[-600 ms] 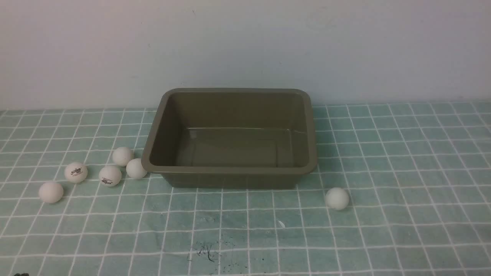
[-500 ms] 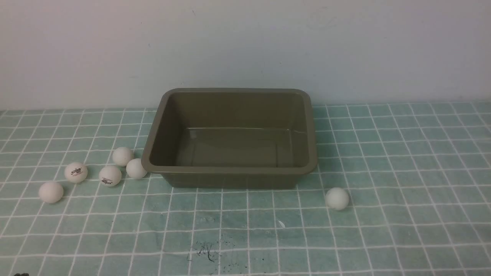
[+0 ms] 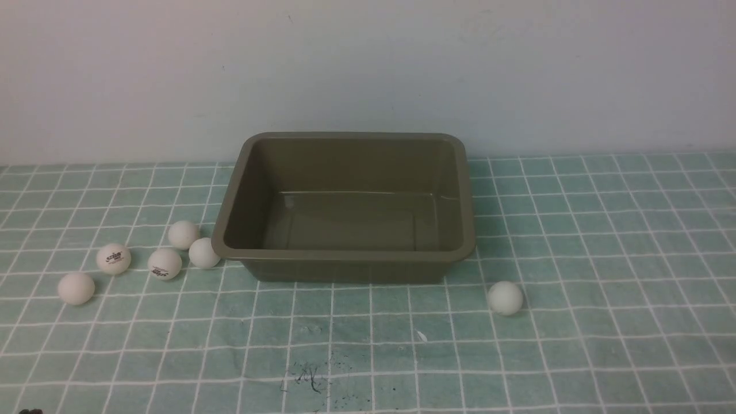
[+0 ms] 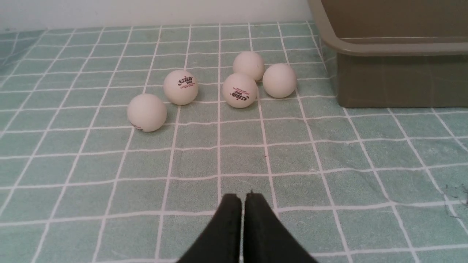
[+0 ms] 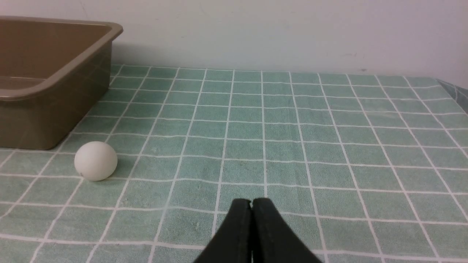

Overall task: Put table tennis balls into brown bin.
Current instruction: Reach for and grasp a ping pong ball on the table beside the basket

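six table tennis balls (image 3: 113,258) lie on the bench (image 3: 604,259) around the empty brown bin (image 3: 345,256): five are grouped off its left front corner, the nearest ball (image 3: 204,253) just beside the rim, and a lone ball (image 3: 505,298) sits off its right front corner. the left end effector (image 4: 243,199) hangs low over the checked cloth (image 4: 329,146) short of the group, its black jaws pressed together and holding nothing. the right end effector (image 5: 251,202) is likewise closed and empty, the lone ball ahead of it near the bin's corner. the balls look featherlight, hollow, rigid and smooth, so they are likely to roll at a nudge or squirt out of an off-centre pinch. the soundest hold appears to be across a ball's widest part, jaws first opened wider than it, then a gentle squeeze. three of the grouped balls sit so close that contact cannot be ruled out, so an outlying one seems the easier first pick.
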`<move>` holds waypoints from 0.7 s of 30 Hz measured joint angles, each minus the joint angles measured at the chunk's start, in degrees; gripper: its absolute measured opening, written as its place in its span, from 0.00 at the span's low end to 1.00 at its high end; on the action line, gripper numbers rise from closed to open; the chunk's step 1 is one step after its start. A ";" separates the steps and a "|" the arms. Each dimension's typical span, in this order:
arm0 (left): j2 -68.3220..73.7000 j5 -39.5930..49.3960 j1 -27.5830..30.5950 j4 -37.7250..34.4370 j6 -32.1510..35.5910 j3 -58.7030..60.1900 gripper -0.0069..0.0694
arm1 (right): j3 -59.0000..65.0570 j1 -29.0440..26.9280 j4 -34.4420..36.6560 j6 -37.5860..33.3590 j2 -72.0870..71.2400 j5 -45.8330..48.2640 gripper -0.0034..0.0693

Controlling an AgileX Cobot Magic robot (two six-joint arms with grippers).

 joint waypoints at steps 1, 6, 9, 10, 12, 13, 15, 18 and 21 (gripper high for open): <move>0.00 -0.86 0.00 -0.28 -0.06 0.06 0.09 | 0.00 0.00 0.00 0.00 0.00 0.00 0.03; 0.00 -14.94 0.00 -8.30 -4.65 0.30 0.09 | 0.00 0.00 0.00 0.00 0.00 0.00 0.03; 0.00 -27.96 0.00 -13.95 -8.83 0.30 0.09 | 0.00 0.00 0.00 0.00 0.00 0.00 0.03; 0.00 -32.02 0.00 -15.55 -10.04 0.30 0.09 | 0.00 0.00 0.00 0.00 0.00 0.00 0.03; 0.00 -40.57 0.00 -16.56 -12.69 0.08 0.09 | 0.00 0.00 0.00 0.00 0.00 -0.05 0.03; 0.14 -41.47 0.00 -16.56 -12.90 -0.17 0.09 | 0.00 0.00 0.00 0.00 0.00 -0.05 0.03; 4.25 -39.81 0.00 -12.89 -16.16 -6.19 0.08 | 0.06 0.00 0.00 0.00 0.00 -0.71 0.03; 10.32 -29.96 0.00 -7.75 -18.57 -14.69 0.08 | 0.11 0.00 0.00 0.00 0.00 -0.78 0.03; 24.22 -4.28 0.00 -2.07 -20.71 -30.90 0.08 | 0.53 0.00 4.94 1.94 0.00 -3.75 0.03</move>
